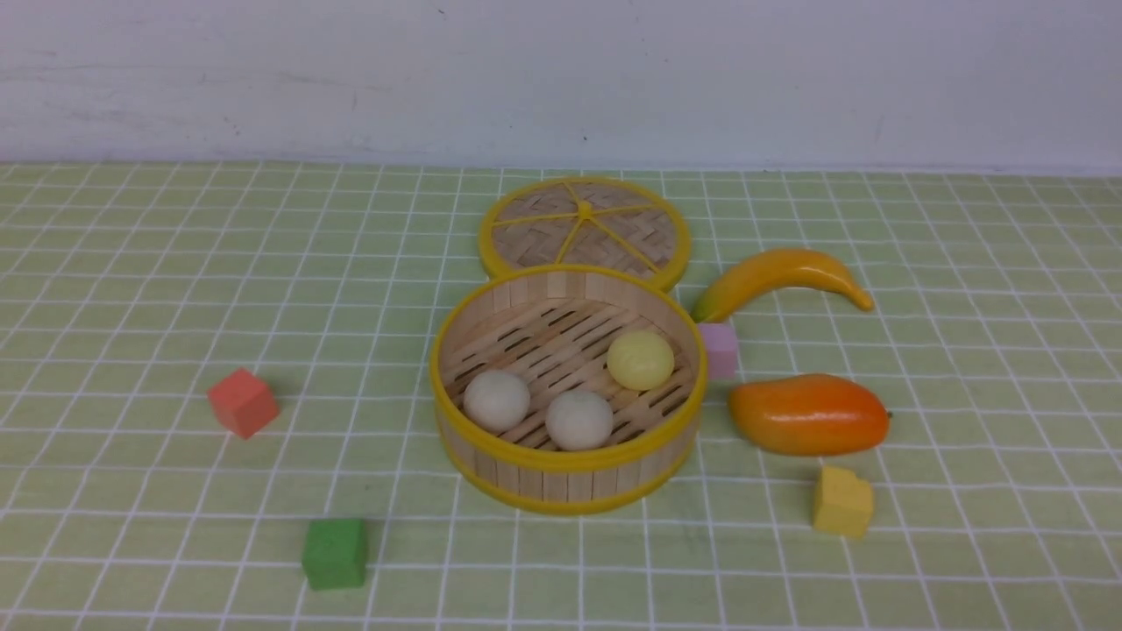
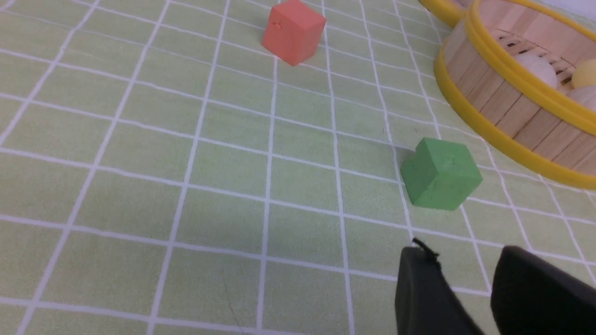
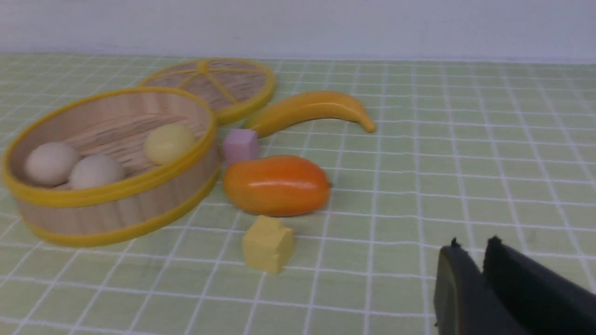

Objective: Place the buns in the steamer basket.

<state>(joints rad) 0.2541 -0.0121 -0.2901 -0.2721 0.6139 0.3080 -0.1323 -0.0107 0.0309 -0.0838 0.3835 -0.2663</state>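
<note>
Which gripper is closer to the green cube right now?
Left. The left gripper hovers just short of the green cube; the right gripper sits beyond the steamer basket, near the yellow block.

No words, labels, brand marks, numbers or signs can be read in any of the three views. The blocks, the fruit, the basket, its lid and the wall carry no print, and the checked cloth shows only plain white lines.
</note>
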